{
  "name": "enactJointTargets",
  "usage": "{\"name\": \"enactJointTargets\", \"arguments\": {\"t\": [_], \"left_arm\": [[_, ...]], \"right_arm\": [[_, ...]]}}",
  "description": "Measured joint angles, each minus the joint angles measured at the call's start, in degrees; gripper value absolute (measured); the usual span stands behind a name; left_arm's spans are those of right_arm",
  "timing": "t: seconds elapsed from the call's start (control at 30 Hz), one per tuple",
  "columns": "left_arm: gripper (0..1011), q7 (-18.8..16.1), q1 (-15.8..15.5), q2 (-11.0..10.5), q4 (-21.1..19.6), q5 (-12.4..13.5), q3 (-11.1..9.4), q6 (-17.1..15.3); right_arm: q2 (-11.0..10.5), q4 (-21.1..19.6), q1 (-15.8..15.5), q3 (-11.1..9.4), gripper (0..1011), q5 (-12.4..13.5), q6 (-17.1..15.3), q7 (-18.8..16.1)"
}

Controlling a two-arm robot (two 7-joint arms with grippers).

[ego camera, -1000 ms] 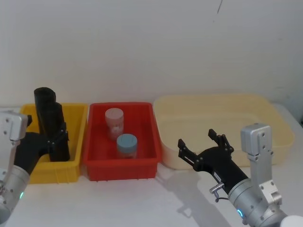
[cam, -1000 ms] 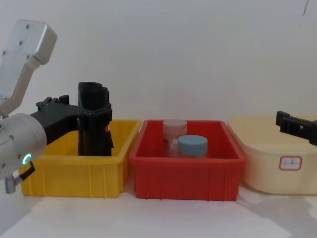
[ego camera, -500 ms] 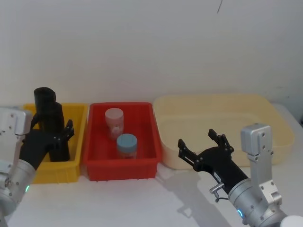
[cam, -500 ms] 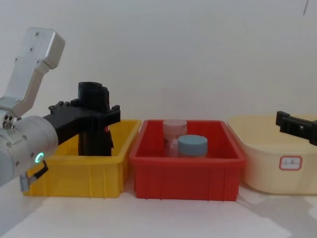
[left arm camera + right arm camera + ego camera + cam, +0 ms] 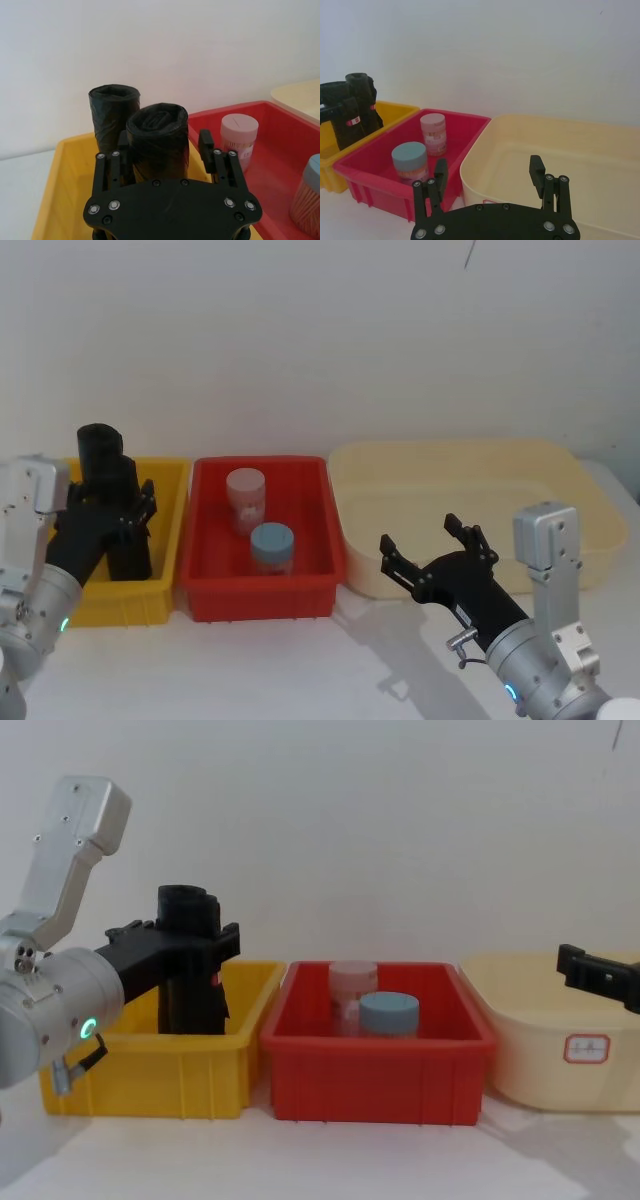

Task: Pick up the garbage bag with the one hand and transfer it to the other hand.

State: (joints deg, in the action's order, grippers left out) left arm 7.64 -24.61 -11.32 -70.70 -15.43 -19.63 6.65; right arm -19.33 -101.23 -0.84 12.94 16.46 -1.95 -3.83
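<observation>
Left gripper [image 5: 164, 141], jaws seemingly apart, straddles the garbage bag [image 5: 158, 126]; right gripper [image 5: 418, 532] hovers near cream tub [image 5: 450, 447], jaws spread wide

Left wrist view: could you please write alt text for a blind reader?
The left gripper, open, straddles the nearer black roll in a yellow bin, a second roll behind it. The red bin alongside holds a pink jar and a blue-lidded jar.
</observation>
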Motion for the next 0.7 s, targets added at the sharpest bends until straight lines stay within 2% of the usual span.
{"name": "enactJointTargets", "arguments": {"t": [0.37,0.7], "left_arm": [[515,0.72,-0.37,0.30,-0.06,0.11,0.49,0.31],[426,0.91,-0.14,-0.29,-3.48,1.38,0.51,-1.59]], "right_arm": [[0.00,0.00,0.00,0.00,1001,0.00,0.00,0.00],[0.00,0.00,0.00,0.00,1001,0.00,0.00,0.00]]}}
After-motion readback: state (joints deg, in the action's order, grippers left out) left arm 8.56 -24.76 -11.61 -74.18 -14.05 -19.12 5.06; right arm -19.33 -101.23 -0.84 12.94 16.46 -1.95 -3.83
